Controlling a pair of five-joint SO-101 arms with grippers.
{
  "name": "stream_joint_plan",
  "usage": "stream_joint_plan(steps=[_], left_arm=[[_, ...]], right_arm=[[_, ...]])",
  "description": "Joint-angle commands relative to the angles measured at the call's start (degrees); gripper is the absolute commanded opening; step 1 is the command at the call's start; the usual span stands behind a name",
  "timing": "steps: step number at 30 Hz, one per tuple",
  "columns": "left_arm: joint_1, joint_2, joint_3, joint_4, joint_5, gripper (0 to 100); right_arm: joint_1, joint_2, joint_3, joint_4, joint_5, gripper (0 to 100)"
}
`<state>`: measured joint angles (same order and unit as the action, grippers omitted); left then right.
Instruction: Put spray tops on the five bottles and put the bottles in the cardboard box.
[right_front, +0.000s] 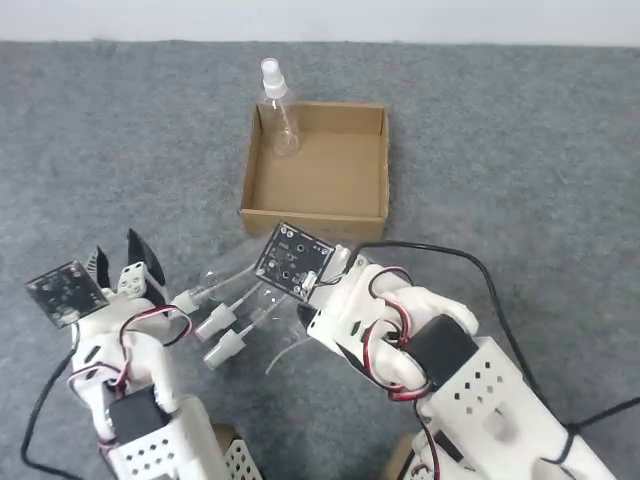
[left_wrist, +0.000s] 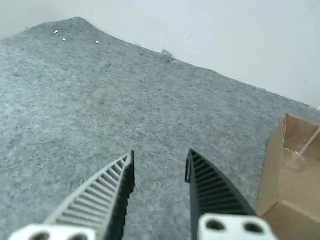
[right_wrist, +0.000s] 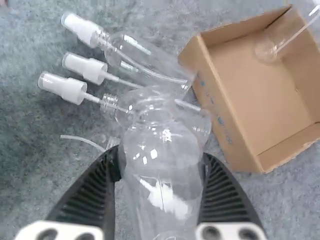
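My right gripper (right_wrist: 159, 165) is shut on a clear bottle (right_wrist: 161, 185) low over the carpet; the bottle's neck is open. Just beyond it lie three clear bottles with white spray tops (right_wrist: 82, 67), side by side (right_front: 213, 322). The cardboard box (right_wrist: 227, 127) is open, and one capped bottle (right_front: 278, 110) stands in its far left corner. My left gripper (left_wrist: 160, 157) is open with nothing between its fingers (left_wrist: 112, 192), and it hangs to the left of the lying bottles (right_front: 118, 255). The box (left_wrist: 290, 185) is off to its side.
A loose thin tube (right_wrist: 80, 141) lies on the grey carpet (right_front: 520, 150) beside the lying bottles. The right arm's body (right_front: 440, 350) and its black cable cover the carpet at lower right. A pale wall (left_wrist: 225, 35) borders the carpet's far edge.
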<state>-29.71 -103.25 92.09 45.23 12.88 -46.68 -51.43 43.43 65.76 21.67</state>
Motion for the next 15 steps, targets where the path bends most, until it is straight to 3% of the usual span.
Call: stream_joint_plan(steps=[1, 15], left_arm=[[-0.26, -0.88, -4.26, 1.49, 0.79, 16], [-0.26, -0.88, -4.35, 1.49, 0.79, 16]], right_arm=[[2.15, -1.80, -0.18, -1.01, -0.62, 5.4], [11.65, -8.48, 3.25, -1.63, -4.31, 5.4]])
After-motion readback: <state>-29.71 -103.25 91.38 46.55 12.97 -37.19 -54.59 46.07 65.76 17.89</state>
